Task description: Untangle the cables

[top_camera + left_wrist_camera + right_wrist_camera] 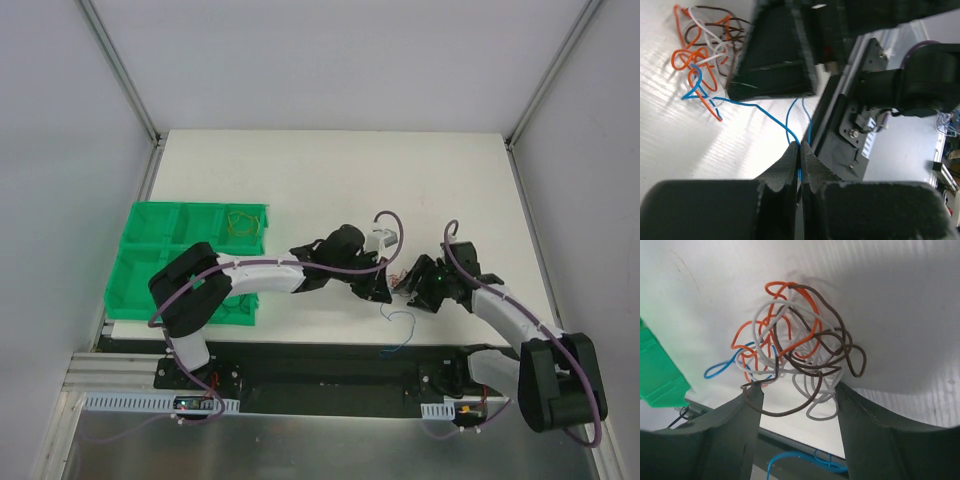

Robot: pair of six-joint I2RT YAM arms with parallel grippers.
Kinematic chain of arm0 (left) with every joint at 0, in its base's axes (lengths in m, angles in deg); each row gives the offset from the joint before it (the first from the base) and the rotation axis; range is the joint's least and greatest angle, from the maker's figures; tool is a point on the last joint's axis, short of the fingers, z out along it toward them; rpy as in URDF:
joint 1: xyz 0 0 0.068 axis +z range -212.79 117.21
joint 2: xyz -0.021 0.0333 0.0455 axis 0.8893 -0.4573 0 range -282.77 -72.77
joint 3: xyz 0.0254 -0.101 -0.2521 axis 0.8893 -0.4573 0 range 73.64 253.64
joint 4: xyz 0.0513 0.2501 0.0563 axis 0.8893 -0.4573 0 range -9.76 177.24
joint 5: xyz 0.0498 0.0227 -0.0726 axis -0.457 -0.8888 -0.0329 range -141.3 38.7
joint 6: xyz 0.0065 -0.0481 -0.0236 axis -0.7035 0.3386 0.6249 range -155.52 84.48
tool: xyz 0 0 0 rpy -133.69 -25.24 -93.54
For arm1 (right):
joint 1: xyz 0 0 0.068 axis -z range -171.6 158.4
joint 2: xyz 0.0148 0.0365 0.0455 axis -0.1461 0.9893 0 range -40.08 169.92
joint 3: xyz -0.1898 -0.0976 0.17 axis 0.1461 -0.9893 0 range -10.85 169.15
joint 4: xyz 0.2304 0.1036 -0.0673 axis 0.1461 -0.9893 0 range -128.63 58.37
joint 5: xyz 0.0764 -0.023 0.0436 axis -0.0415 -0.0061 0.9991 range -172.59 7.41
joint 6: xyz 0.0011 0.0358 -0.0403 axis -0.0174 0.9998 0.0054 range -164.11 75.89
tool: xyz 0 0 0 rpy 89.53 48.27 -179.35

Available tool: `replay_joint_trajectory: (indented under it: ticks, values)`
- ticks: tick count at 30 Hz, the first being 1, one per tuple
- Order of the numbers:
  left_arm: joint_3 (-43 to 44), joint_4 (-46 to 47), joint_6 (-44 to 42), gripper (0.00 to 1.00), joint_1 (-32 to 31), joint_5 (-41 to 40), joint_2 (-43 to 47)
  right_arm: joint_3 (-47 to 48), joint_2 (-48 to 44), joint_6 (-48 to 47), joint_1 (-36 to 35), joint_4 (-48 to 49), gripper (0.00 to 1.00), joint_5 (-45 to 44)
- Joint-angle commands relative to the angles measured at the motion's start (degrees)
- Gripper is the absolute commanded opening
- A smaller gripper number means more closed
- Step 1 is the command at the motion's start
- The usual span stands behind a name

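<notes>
While the left jaws pinched the blue wire (756, 105) at lower centre, the spread right jaws probably needed to clamp the cables (795, 352) mid-frame before any pull.

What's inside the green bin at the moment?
A yellowish wire loop lies in the far right compartment of the green bin. The left arm covers much of the near compartments, so whatever lies under it there cannot be seen.
</notes>
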Motion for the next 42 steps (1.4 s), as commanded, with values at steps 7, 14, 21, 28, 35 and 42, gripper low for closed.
replay_joint_trajectory:
  ticks: [7,14,21,28,35,42]
  values:
    - [2.2,-10.8,-12.9,0.0,-0.8,-1.6,27.2,13.0,13.1,0.7,-1.5,3.5,0.41,-16.4]
    - [19.4,-35.9,-26.3,0.0,-0.8,-22.8,39.7,20.6,19.1,-3.0,4.6,-0.2,0.1,-18.2]
    - [31.8,-42.8,-29.6,0.0,-0.7,-33.8,40.5,26.5,23.9,-9.2,9.2,-3.0,0.13,-26.8]
    - [37.8,-49.8,-31.1,0.0,0.4,-46.9,36.2,20.6,22.8,-13.0,9.0,5.1,0.36,-14.1]
    - [34.6,-59.1,-28.2,0.0,15.9,-45.4,35.1,19.7,23.5,-13.1,5.5,9.5,0.49,-7.9]
    - [26.5,-59.4,-30.7,0.0,30.0,-53.9,33.4,21.3,26.3,-13.6,4.0,9.1,0.49,-7.7]
